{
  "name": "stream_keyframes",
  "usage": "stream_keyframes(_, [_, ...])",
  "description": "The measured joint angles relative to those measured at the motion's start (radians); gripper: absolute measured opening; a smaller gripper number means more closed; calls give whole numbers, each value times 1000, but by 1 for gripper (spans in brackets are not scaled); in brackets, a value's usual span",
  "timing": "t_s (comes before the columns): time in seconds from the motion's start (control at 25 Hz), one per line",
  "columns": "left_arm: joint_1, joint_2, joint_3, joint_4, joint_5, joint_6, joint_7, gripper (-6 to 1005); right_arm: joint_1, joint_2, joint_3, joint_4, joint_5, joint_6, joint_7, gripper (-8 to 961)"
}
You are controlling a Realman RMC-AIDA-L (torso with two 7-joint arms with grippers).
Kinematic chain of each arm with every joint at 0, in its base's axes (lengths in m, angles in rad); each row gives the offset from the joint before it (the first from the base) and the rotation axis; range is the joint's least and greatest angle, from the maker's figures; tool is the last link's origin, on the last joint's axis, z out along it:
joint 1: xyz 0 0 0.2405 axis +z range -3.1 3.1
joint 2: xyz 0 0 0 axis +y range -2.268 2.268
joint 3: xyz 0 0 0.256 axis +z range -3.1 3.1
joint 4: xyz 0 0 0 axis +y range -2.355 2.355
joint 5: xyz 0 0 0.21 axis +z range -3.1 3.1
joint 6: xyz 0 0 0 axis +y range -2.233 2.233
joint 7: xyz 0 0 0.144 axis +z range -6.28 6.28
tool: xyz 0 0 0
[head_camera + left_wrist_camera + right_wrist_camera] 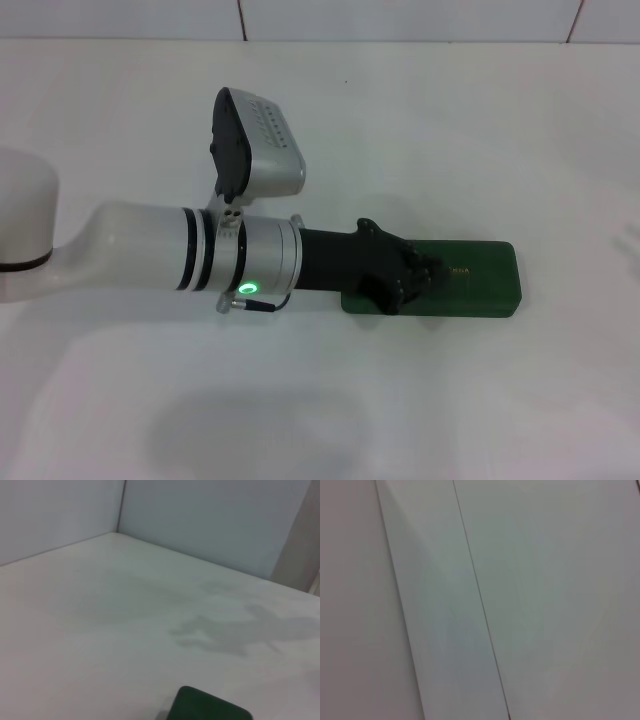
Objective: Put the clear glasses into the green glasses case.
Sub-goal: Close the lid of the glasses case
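Only the left hand (405, 280) covers the closed green glasses case (470, 280); its grip cannot be told.

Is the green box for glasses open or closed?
Closed. The dark green rectangular hard glasses case lies flat, lid side up with lettering on top; the left gripper sits on one end.

We record the green glasses case (470, 280), a dark green rounded-corner hard case with small lid lettering, lying flat and closed, its near end under the left gripper (405, 280).
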Motion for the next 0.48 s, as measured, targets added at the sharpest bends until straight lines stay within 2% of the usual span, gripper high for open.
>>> stream_keyframes(0.32, [65, 8, 12, 127, -6, 56, 4, 126, 3, 0, -1, -1, -8, 1, 0, 239])
stream_keyframes(0.48, [78, 20, -13, 157, -1, 140, 4, 127, 14, -5, -2, 0, -79, 2, -31, 251])
